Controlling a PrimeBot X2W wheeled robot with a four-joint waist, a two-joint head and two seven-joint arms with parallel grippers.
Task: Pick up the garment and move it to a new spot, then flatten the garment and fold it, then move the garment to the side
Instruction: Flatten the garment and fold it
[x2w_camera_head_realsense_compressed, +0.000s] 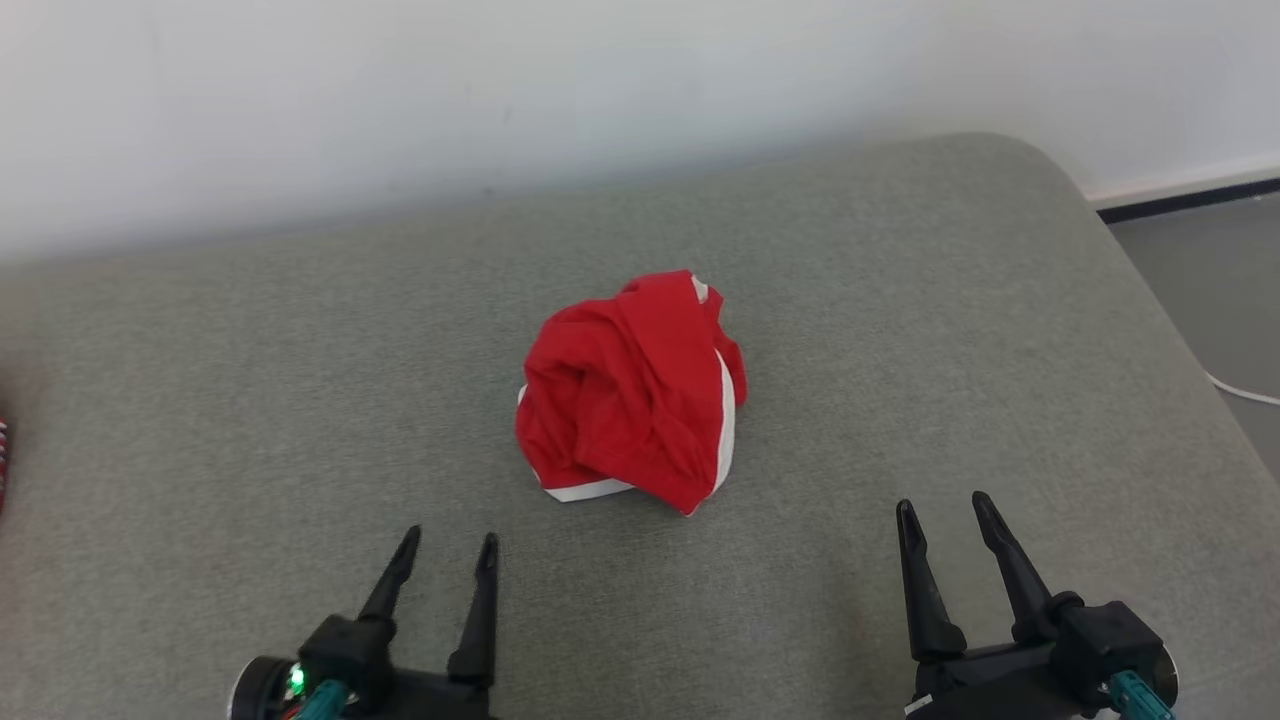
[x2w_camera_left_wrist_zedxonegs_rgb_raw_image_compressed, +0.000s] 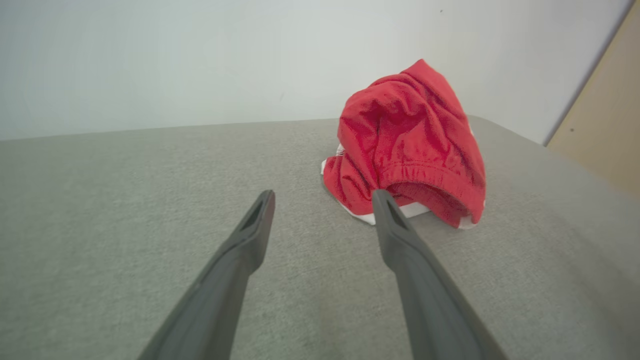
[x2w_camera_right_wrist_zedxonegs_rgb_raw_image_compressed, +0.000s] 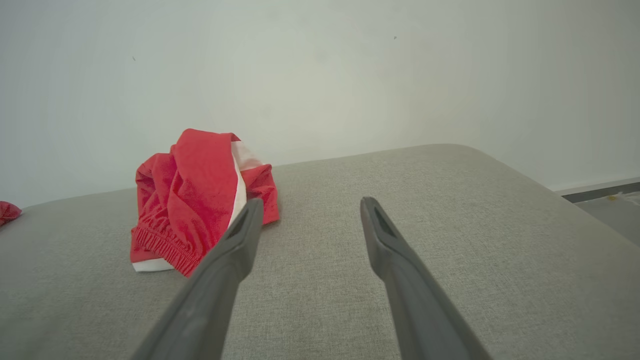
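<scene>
Garment (x2w_camera_head_realsense_compressed: 630, 390) lies beyond left tool (x2w_camera_head_realsense_compressed: 451, 534) and right tool (x2w_camera_head_realsense_compressed: 942, 500).

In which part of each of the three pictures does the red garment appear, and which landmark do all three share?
Head view: the red garment lies at the centre, crumpled in a heap.
Left wrist view: the red garment is right of centre, mostly in the upper half.
Right wrist view: the red garment is left of centre, at about mid height.
Shared landmark: the grey cushion on which it lies, with the pale wall behind.
</scene>
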